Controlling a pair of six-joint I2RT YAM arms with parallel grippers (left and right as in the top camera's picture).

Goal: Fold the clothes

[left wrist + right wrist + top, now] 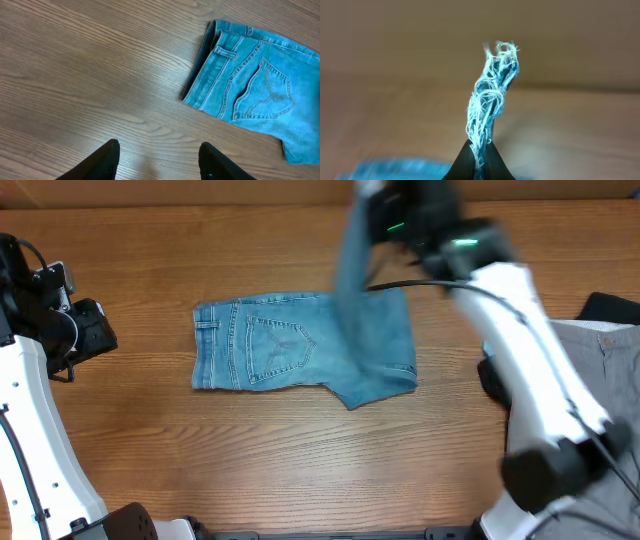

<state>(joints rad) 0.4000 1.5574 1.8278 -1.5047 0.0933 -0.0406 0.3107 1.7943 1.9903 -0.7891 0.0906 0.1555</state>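
Observation:
The light-blue denim jeans lie mid-table, waistband to the left and a stitched back pocket facing up. Their legs rise in a strip toward the top of the overhead view. My right gripper is shut on the frayed leg hem, whose pale threads stick up past the fingertips. In the overhead view that gripper hangs high over the jeans' right part. My left gripper is open over bare wood, left of the waistband, with nothing between its fingers. In the overhead view the left arm stands at the left edge.
Plain grey trousers lie at the right edge under the right arm, with a small black garment behind them. The wooden table surrounds the jeans.

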